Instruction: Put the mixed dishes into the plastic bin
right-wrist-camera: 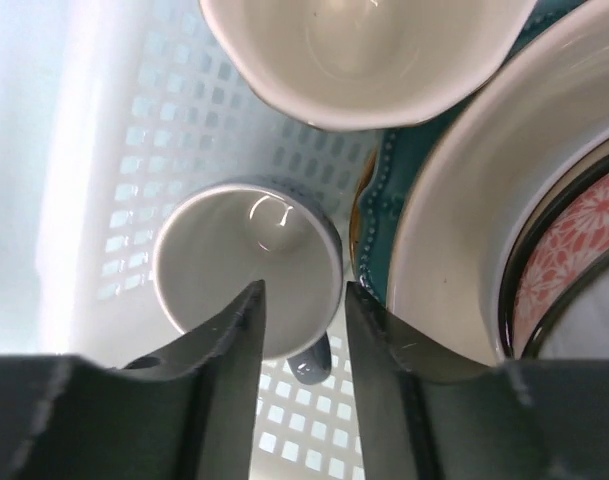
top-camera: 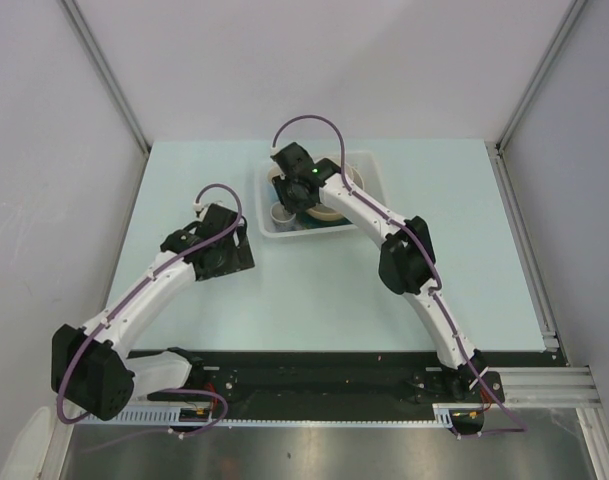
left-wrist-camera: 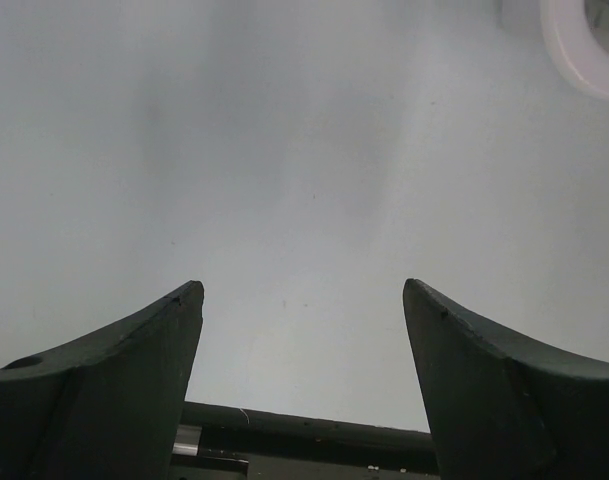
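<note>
The plastic bin (top-camera: 369, 170) stands on the table at the middle back, and its perforated floor shows in the right wrist view (right-wrist-camera: 164, 130). My right gripper (top-camera: 292, 200) hangs over the bin's left part. In the right wrist view this gripper (right-wrist-camera: 302, 292) is open. Its fingers straddle the right wall and handle of a small mug (right-wrist-camera: 234, 270), white inside, which stands on the bin floor. A white bowl (right-wrist-camera: 364, 50), a teal scalloped plate (right-wrist-camera: 384, 200) and a large white bowl (right-wrist-camera: 454, 230) holding a floral dish (right-wrist-camera: 574, 240) lie beside it. My left gripper (top-camera: 234, 255) is open and empty (left-wrist-camera: 302, 290) over bare table.
A corner of the bin (left-wrist-camera: 584, 50) shows at the top right of the left wrist view. The table's pale surface (top-camera: 314, 300) runs between the two arms. Grey walls enclose the table at the back and sides.
</note>
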